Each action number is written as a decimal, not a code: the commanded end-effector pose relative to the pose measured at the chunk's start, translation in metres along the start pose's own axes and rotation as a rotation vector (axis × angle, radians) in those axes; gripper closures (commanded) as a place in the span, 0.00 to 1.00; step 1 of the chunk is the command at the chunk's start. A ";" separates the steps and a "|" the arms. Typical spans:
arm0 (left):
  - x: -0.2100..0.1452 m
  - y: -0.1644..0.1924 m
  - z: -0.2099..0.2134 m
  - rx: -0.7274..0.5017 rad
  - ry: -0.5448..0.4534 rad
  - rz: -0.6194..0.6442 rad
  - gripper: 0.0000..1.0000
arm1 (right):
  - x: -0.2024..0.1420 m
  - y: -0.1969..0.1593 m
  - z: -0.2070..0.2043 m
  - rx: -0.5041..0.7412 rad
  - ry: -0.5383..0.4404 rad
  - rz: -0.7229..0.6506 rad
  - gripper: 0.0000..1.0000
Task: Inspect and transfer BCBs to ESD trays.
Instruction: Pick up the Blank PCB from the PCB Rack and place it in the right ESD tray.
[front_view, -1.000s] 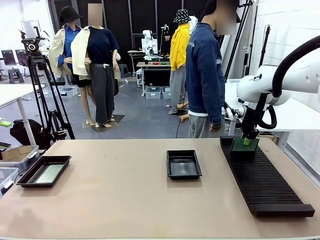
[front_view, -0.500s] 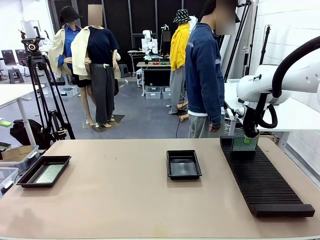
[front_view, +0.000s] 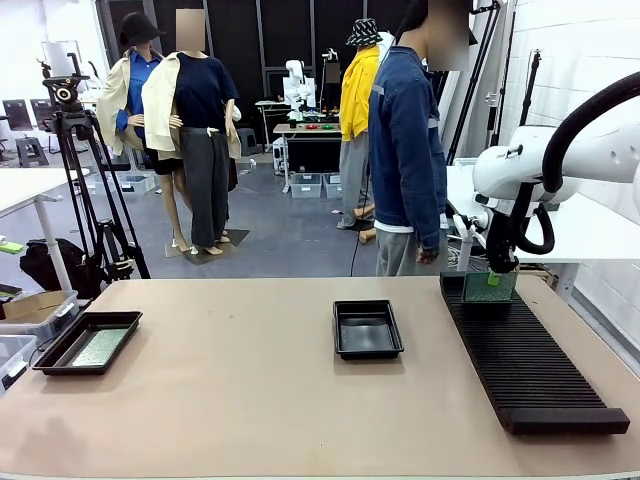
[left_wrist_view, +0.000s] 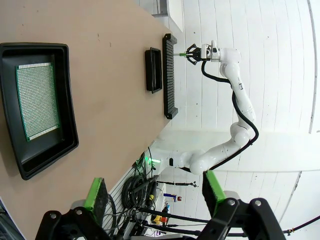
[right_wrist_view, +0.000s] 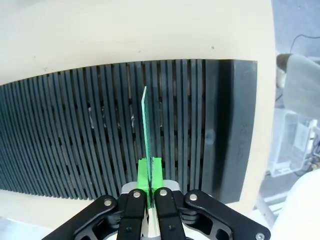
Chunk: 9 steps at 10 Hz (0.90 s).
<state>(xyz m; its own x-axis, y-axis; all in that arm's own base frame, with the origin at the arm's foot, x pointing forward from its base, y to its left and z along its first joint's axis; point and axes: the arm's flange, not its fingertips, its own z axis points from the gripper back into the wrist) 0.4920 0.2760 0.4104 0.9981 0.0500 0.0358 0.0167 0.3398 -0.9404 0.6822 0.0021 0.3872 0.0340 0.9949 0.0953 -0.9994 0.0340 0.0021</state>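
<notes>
Tan table (front_view: 250, 400) in an open workshop, with a person (front_view: 405, 150) at its far edge and a camera tripod (front_view: 75, 180) to the left. One BCB (front_view: 98, 346) lies flat in the left ESD tray (front_view: 60, 350); the centre ESD tray (front_view: 368, 353) sits mid-table. The right gripper (front_view: 495, 272) pinches a second BCB (front_view: 489, 286) on edge over the slotted rack (front_view: 530, 370); contact with a slot is unclear. The left gripper (left_wrist_view: 154, 189) is spread wide, holding nothing. Compared with a second ago, the pinched board sits slightly higher.
</notes>
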 end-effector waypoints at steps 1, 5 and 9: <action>-0.001 -0.001 0.000 0.009 -0.007 0.000 0.00 | 0.012 0.001 0.021 0.018 0.000 -0.039 1.00; -0.001 -0.001 0.000 0.009 -0.007 0.000 0.00 | 0.037 0.030 0.061 -0.013 -0.021 -0.127 1.00; -0.001 -0.001 0.000 0.009 -0.007 0.000 0.00 | 0.060 0.070 0.093 -0.057 0.029 -0.212 1.00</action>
<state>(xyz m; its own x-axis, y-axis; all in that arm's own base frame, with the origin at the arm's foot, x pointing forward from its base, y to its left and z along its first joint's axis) 0.4920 0.2760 0.4103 0.9981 0.0500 0.0357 0.0166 0.3398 -0.9404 0.6331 0.0513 0.4902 0.1988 0.9754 0.0957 -0.9790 0.2021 -0.0254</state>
